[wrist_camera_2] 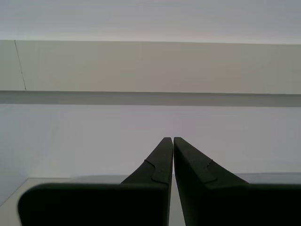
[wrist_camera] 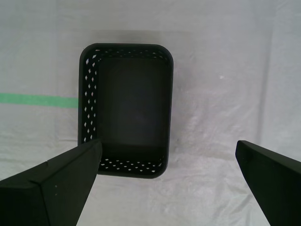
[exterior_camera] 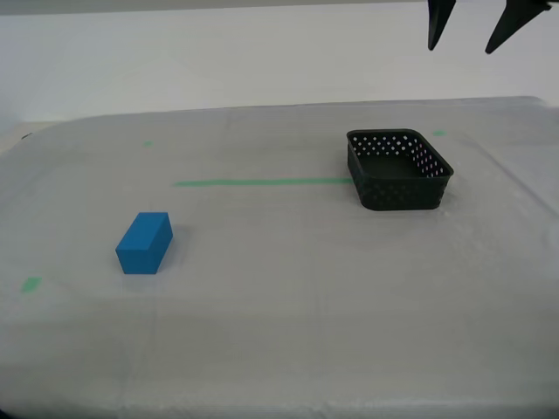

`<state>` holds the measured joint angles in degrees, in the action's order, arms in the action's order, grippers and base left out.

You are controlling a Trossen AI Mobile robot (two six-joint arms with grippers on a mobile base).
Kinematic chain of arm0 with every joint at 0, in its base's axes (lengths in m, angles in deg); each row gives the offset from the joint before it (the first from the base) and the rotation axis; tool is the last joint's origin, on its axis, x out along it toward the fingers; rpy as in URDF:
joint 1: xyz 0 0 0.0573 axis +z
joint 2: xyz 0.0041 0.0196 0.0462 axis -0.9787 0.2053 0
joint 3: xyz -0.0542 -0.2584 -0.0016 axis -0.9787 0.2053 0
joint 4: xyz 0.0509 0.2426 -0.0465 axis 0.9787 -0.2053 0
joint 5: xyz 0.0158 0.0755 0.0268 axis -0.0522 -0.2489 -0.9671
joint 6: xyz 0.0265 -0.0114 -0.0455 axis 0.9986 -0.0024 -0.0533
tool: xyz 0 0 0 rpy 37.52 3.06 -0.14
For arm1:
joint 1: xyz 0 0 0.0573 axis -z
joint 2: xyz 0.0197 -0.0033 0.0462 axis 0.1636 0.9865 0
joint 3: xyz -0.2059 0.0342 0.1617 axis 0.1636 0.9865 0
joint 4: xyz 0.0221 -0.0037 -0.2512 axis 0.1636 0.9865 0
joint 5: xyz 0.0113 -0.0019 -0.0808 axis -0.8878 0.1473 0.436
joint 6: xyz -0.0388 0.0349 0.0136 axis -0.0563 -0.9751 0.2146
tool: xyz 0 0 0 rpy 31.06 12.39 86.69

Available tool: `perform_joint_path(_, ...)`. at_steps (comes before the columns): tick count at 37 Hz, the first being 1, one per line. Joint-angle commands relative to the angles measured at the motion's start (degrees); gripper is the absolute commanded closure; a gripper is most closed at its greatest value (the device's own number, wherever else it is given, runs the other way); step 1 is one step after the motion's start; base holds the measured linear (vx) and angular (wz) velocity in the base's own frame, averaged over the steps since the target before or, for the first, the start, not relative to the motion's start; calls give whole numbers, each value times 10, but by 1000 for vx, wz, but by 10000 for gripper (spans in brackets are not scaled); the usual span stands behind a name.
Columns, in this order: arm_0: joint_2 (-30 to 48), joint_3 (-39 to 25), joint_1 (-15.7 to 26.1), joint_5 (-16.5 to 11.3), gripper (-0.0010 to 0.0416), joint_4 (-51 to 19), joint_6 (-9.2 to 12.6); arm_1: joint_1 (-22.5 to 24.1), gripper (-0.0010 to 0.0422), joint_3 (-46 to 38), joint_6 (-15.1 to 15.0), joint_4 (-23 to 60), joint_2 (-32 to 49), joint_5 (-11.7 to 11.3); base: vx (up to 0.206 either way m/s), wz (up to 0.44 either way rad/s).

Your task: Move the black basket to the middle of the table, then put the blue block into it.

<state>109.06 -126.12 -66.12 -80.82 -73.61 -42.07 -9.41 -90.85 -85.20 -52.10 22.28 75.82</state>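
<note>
My first gripper (wrist_camera: 167, 160) hangs wide apart above black basket (wrist_camera: 126, 109).

My first gripper (wrist_camera: 167, 155): two matte black fingers (wrist_camera: 56, 181), flat-faced and wedge-shaped, tapering to blunt tips; edges lightly chamfered; no markings, screws or cables visible. In the exterior view, two dark pointed finger tips (exterior_camera: 439, 22).

My second gripper (wrist_camera_2: 173, 141): two matte black fingers (wrist_camera_2: 160, 162), tapered, each with a small stepped notch along the side, widening into broad black blocks at the base; plain surfaces.
</note>
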Motion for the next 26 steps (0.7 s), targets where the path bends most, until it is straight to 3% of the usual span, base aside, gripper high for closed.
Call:
perform_joint_path(1, 21, 0, 1, -2, 6, 5, -2, 0, 412, 0, -1, -3, 0, 0, 0, 0)
perform_joint_path(26, 100, 20, 1, 0, 6, 70, -13, 0, 412, 0, -1, -3, 0, 0, 0, 0)
